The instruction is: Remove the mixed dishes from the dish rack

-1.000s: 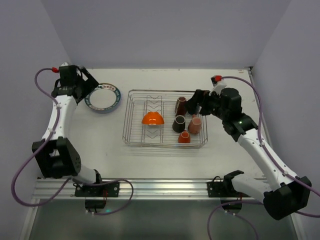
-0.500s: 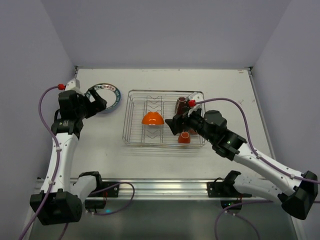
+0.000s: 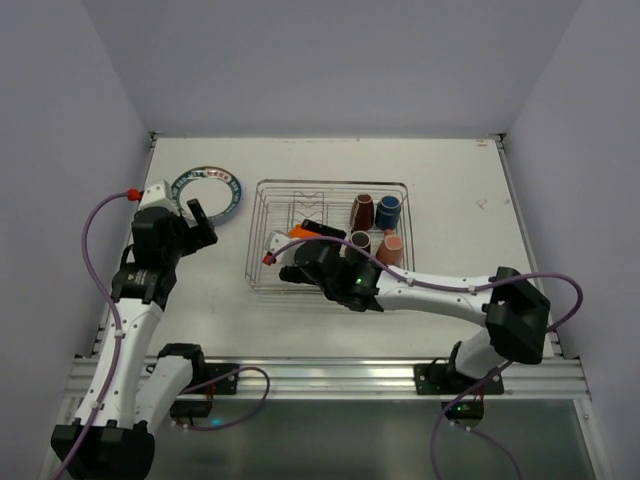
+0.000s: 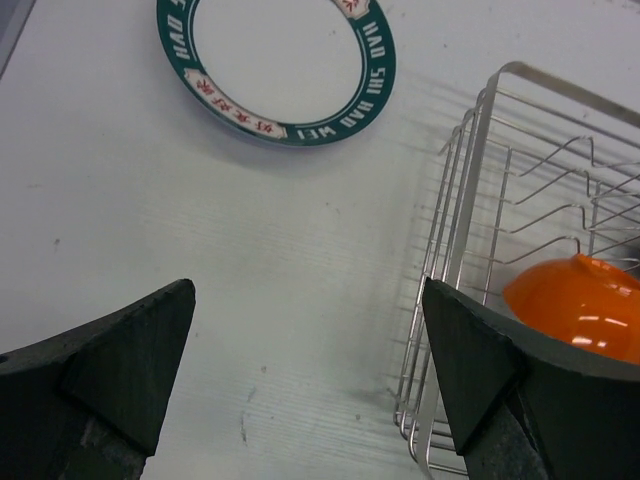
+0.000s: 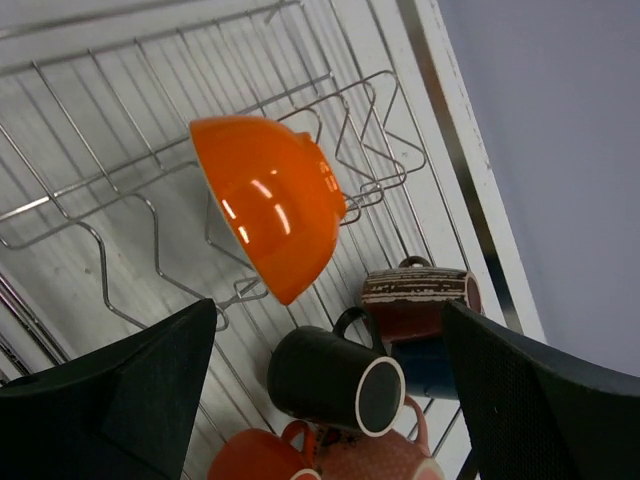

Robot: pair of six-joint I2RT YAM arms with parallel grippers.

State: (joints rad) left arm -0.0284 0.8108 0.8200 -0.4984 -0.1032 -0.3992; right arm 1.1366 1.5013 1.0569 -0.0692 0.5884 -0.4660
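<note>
Holds the left jaws wide apart and empty over the bench [image 4: 200,260], between a green-rimmed plate [image 4: 275,60] and the dish rack [image 4: 460,190]. Keeps the right jaws spread, gripping nothing, above the orange bowl [image 5: 270,205] propped among the rack's zigzag dividers, near a black mug [image 5: 325,380] and a maroon mug [image 5: 415,295].

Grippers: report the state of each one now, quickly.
Left gripper: open, holding nothing, over the table beside the dish rack.
Right gripper: open, holding nothing, over the orange bowl.
</note>
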